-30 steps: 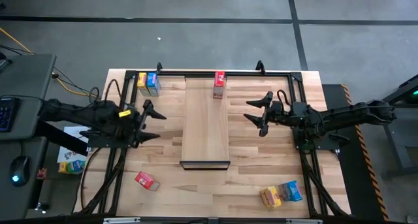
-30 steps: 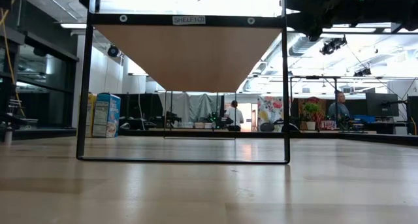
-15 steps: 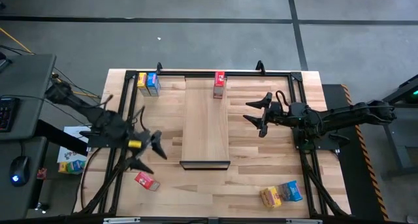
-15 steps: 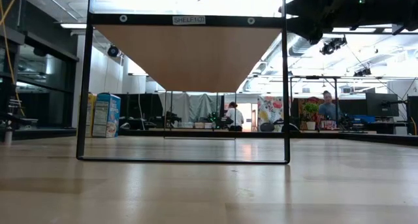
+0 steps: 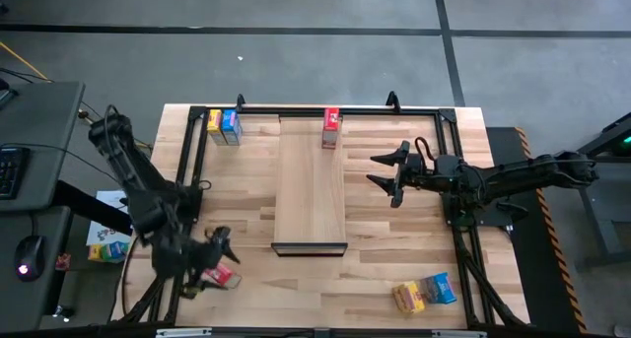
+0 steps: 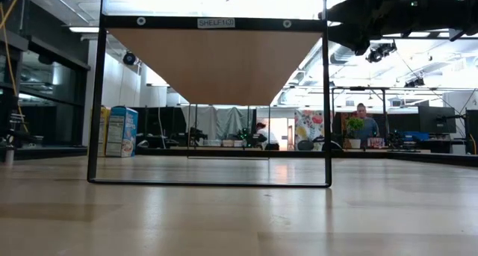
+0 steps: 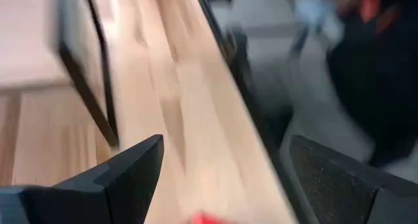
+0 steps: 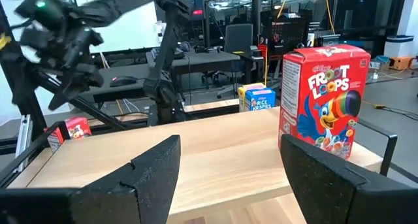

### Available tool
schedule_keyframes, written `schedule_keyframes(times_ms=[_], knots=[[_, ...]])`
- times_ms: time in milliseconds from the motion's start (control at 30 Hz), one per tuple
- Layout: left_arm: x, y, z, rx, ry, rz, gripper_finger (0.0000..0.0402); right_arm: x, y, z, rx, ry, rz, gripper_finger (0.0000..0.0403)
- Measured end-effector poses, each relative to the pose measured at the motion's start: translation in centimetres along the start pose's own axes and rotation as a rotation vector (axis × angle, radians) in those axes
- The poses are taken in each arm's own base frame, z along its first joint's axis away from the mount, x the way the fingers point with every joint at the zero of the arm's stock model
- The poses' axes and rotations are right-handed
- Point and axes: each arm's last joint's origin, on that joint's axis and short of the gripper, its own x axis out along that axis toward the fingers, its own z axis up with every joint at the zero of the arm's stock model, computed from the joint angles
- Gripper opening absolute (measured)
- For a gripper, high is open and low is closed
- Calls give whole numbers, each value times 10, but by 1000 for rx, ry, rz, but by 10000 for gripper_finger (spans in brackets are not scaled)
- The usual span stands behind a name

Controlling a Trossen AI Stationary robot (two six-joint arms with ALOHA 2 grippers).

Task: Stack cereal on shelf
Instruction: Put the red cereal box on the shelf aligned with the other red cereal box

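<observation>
The left hand point(image 5: 212, 262) has swung down over the red box point(image 5: 223, 275).

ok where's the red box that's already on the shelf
In the high view, the red cereal box stands at the far end of the shelf, on its right side, opposite the black lip.

The shelf point(image 5: 310, 185) lies in the middle of the table point(image 5: 375, 269). One cereal box point(image 5: 331, 127) stands on its far end. Two boxes point(image 5: 225, 127) stand at the far left corner.

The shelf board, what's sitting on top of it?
One red Froot Loops box stands upright at the far end of the shelf. The rest of the board looks bare. The box's own footprint hides the wood right beneath it.
</observation>
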Motion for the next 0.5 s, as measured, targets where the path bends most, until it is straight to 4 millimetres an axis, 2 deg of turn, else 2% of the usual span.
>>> schedule_keyframes(times_ms=[133, 333, 500], knots=[[10, -12, -14, 77, 135, 6, 319, 0, 0, -1, 18, 8, -1, 256], [14, -11, -18, 126, 206, 116, 319, 1, 0, -3, 14, 25, -2, 256], [17, -11, -22, 106, 246, 114, 319, 1, 0, -5, 19, 38, -3, 256]])
